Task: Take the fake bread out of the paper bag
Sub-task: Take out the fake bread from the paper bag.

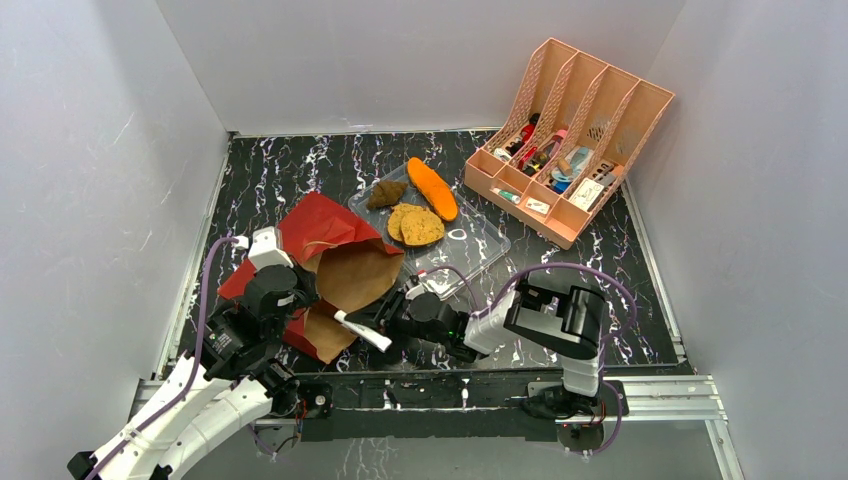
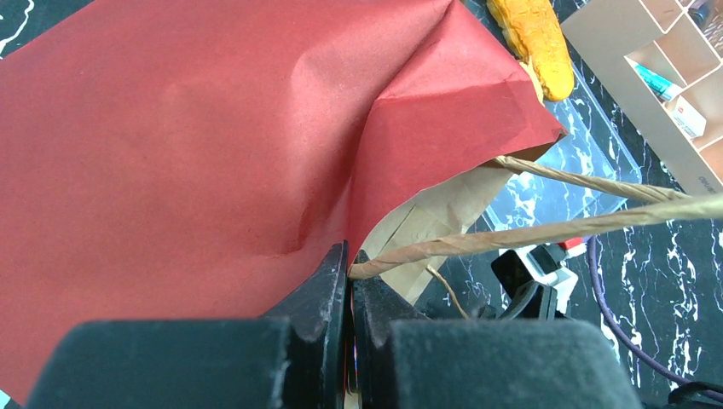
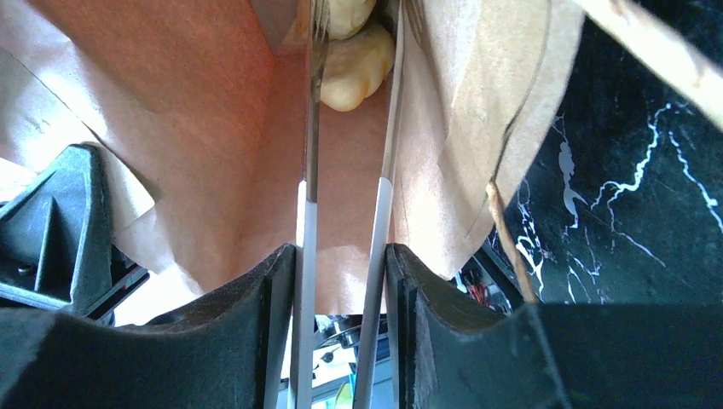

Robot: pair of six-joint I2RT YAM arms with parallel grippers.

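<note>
The paper bag (image 1: 310, 225) lies on its side on the table (image 1: 280, 170), just beside the near-left corner of the clear tray (image 1: 480, 250). Its long axis runs left to right, and its brown mouth gapes toward the right arm. A pale bread piece (image 3: 354, 72) sits deep inside. The left claw (image 2: 349, 273) is pinched fully closed on the bag's twisted handle (image 2: 529, 234). The right claw (image 3: 341, 264), part-closed, squeezes tongs (image 3: 381, 221) that point into the mouth with their tips at the pale piece. On the tray an orange loaf (image 1: 432, 188) lies diagonally, far-left to near-right, with two tan rounds (image 1: 415, 225) and a dark lump (image 1: 385, 193) beside it.
</note>
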